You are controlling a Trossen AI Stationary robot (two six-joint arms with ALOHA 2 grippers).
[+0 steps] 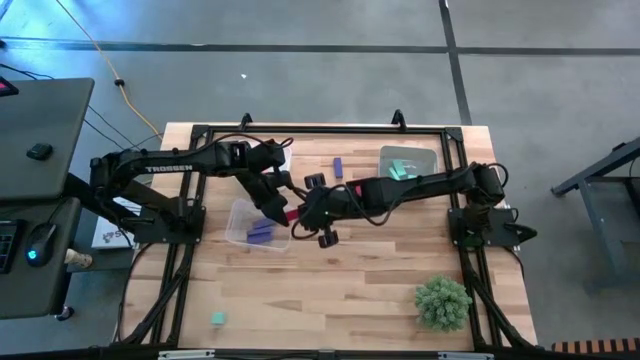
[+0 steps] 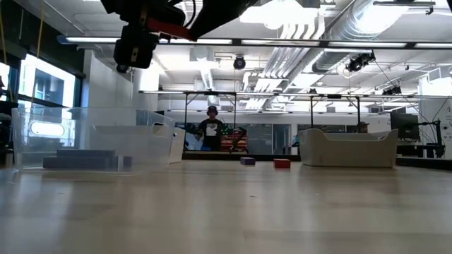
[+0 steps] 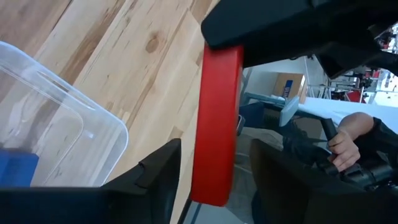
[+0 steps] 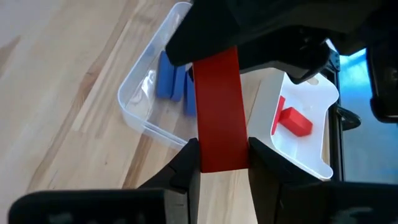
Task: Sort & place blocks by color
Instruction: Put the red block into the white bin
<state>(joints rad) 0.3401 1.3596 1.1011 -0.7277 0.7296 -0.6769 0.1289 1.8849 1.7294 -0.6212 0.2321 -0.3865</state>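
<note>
The front half of the table (image 1: 330, 290) is lying mostly bare, with only one teal cube (image 1: 218, 318) sitting near the front left corner and a bushy green plant ball (image 1: 443, 303) sitting near the front right corner. The crowding is all toward the middle and back. Both arms are reaching inward and meeting over the table's centre, just beside the clear bin (image 1: 240, 228). The right gripper (image 4: 217, 163) is clamping one end of a red bar (image 4: 217, 118), its fingers (image 4: 186, 163) pressing both faces. The left gripper (image 3: 214, 174) is straddling the bar's other end with its jaws parted, a sliver of gap showing on each side (so it is not gripping). The bar is hanging in the air, clear of the wood. The clear bin is holding at least two purple bars (image 4: 166, 76). One lone purple block (image 1: 338, 167) is lying toward the back edge. A second clear bin (image 1: 430, 155) near the back right corner is holding teal blocks (image 1: 402, 170), too clumped to count. A white bin (image 4: 311, 152) is holding at least two red blocks (image 4: 293, 121).
</note>
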